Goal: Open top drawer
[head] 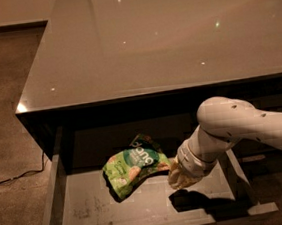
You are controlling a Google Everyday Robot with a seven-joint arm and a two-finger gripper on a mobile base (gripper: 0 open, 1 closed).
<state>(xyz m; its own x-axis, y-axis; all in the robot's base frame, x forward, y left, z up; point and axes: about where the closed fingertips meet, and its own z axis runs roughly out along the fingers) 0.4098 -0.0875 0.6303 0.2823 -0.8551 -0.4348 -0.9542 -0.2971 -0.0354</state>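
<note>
The top drawer [86, 211] stands pulled far out under the counter, its lighter grey scuffed floor showing. Its front edge runs along the bottom of the view; the handle is out of view. A green snack bag [132, 168] lies inside, near the middle. My gripper [180, 176] hangs from the white arm [243, 129] inside the drawer, just right of the bag and close to or touching its right edge. The fingertips show below the wrist.
A glossy grey countertop [163, 36] overhangs the drawer. The drawer's side walls [51, 194] flank the gripper's space. A dark cable [17, 177] lies on the brown floor at the left. The right-hand drawer stack is hidden behind the arm.
</note>
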